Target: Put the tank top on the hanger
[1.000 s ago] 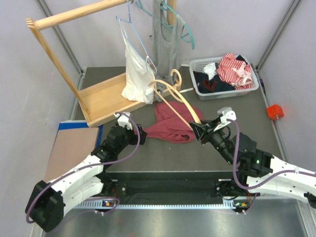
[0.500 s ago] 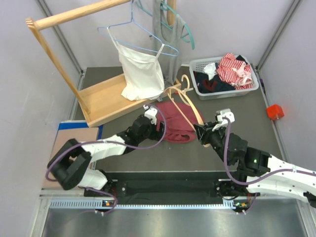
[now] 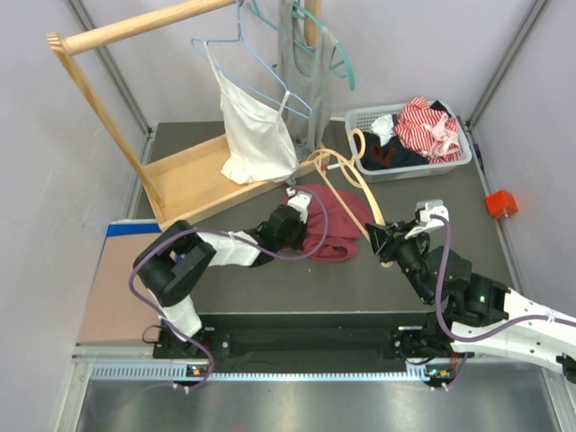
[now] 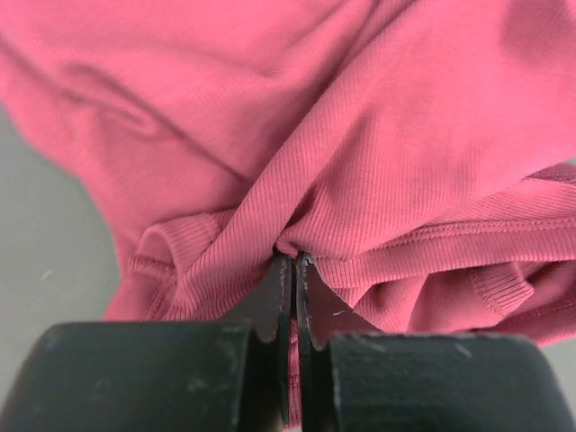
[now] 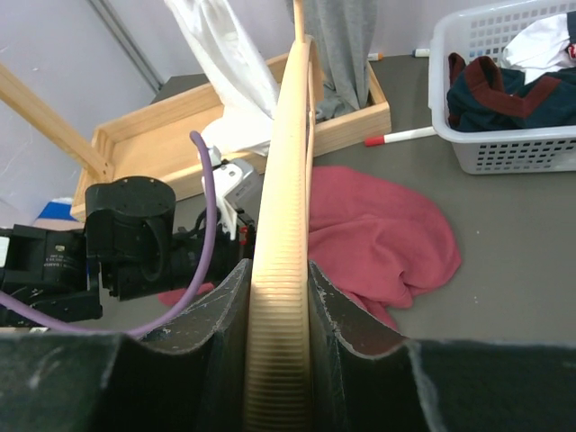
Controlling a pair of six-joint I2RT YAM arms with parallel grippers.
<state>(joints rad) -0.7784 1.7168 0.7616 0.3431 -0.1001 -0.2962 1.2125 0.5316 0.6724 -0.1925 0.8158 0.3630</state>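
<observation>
Left gripper (image 4: 292, 259): clenched on a gathered fold of the tank top (image 3: 331, 219).
Tank top: crumpled on the table (image 3: 450, 207); judged soft, light and limp, best taken at a strap.
Hanger (image 3: 358, 175): stiff wood, held by one arm.
Right gripper (image 5: 279, 297): clamped on the hanger.

So, three hangers were counted: one tan wooden hanger (image 3: 365, 196), one blue wire hanger (image 3: 270, 67), one teal hanger (image 3: 345, 63). Three tops were spotted too: one maroon tank top (image 3: 335, 216), one white camisole (image 3: 256, 135), one grey tank top (image 3: 301, 81). One white basket (image 3: 414, 168) and one orange block (image 3: 500, 203) were seen on the right.
</observation>
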